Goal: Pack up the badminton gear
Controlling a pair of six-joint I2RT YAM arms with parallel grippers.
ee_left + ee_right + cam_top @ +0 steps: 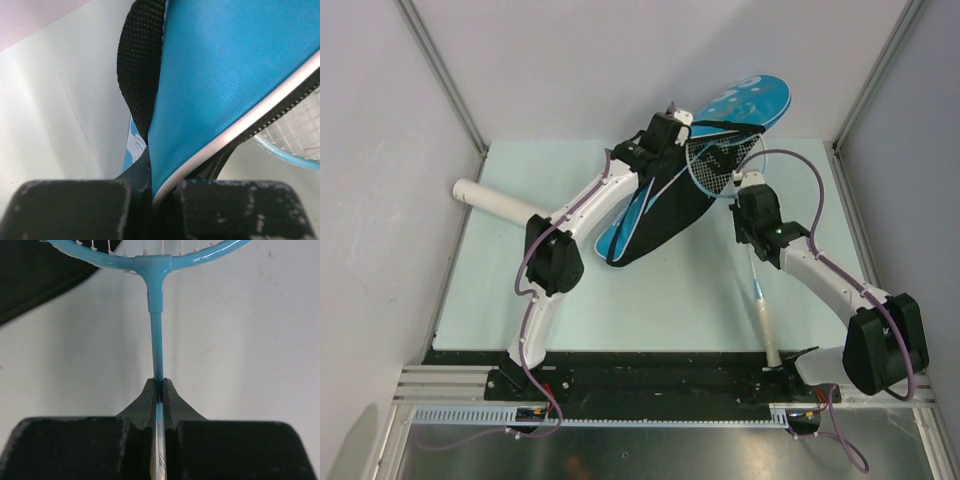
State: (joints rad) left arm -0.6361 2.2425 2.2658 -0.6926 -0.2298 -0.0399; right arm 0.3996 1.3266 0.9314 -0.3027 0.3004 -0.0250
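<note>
Across the far part of the pale green table (650,300) the blue racket bag (760,98) lay slantwise, its printed end towards the far right corner and its dark, narrower end nearer the arms. At the bag's open edge the left gripper (151,190) was clenched on the blue fabric by its white piping, with the black strap (140,65) running just beside the pinched spot. Just right of the bag, the right gripper (160,387) was closed tight on the thin blue shaft of a racket (769,335), a little below the joint where shaft met frame. That racket's strung head lay at the bag's mouth, overlapping its black lining, while the white handle pointed away from the bag towards the near edge of the table. Well to the left of the bag, apart from it, a white cardboard tube (495,200) rested on the table, partly hidden by the left arm.
</note>
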